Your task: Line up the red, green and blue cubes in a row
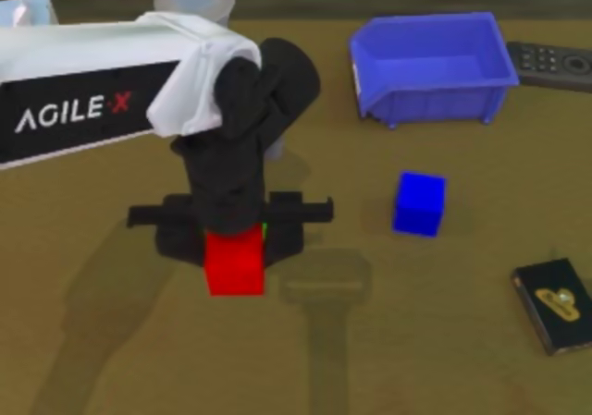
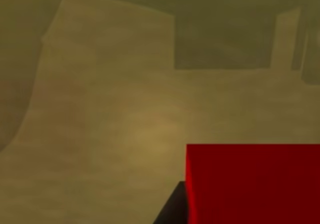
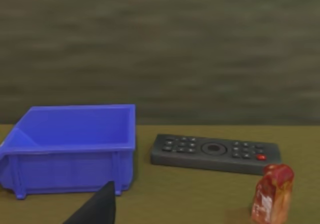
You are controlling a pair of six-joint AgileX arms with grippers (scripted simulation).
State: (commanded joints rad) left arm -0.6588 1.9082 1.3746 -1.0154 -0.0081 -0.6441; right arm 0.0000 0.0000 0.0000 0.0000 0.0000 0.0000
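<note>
The red cube point(image 1: 234, 262) sits left of the desk's middle, directly under the left pincer point(image 1: 233, 235), whose black body covers the cube's far edge. I cannot tell from here whether that pincer is gripping the cube or merely poised over it. In the left wrist view the red cube point(image 2: 252, 183) fills one corner and is cut off by the frame. Only a thin green sliver at the cube's far right corner hints at the green cube point(image 1: 264, 230), the rest being hidden beneath the arm. The blue cube point(image 1: 419, 203) stands apart, toward the right edge. Behind it near the far edge are a blue bin point(image 1: 431, 67) and a remote control point(image 1: 553, 63); a black box point(image 1: 554, 304) lies by the right edge.
</note>
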